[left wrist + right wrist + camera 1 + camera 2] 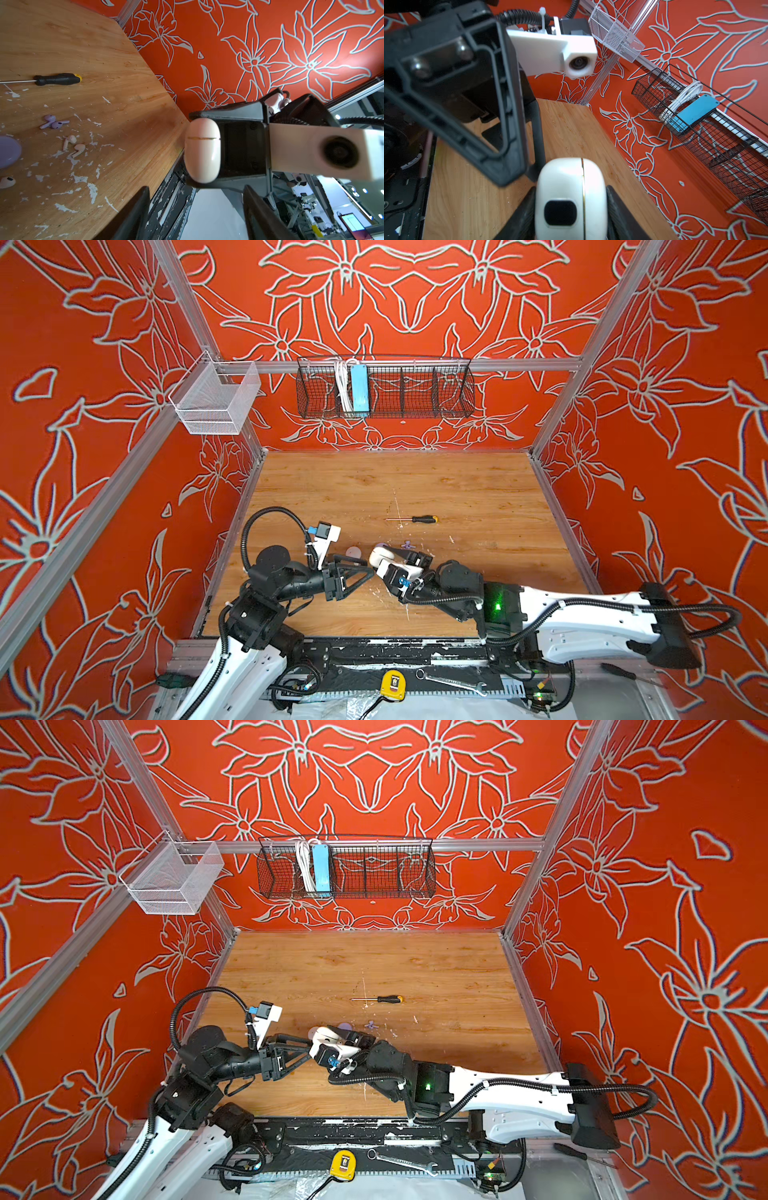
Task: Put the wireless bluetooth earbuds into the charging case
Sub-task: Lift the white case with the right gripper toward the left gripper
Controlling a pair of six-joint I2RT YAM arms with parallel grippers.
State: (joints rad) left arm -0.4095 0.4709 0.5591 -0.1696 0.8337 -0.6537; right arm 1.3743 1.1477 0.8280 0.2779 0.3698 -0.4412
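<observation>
Gripping the white charging case (pixel 202 149) in my right tool (pixel 571 207), I hold it above the surface (pixel 457 489), just below the middle of both top views, its lid shut along the seam. My left tool (pixel 196 216) points at it from the left of the frame, jaws parted with nothing between them. Its tips look very close to the case, though I cannot tell whether they touch.

The lilac earbuds (pixel 408 546) lie on the surface just above my right tool in a top view, touching each other. The white earbuds (pixel 80 148) lie near them, slightly apart, among paint flecks. A lilac case (pixel 353 551) sits just left of the lilac earbuds. A screwdriver (pixel 415 519) lies higher up, nearer the frame's centre.
</observation>
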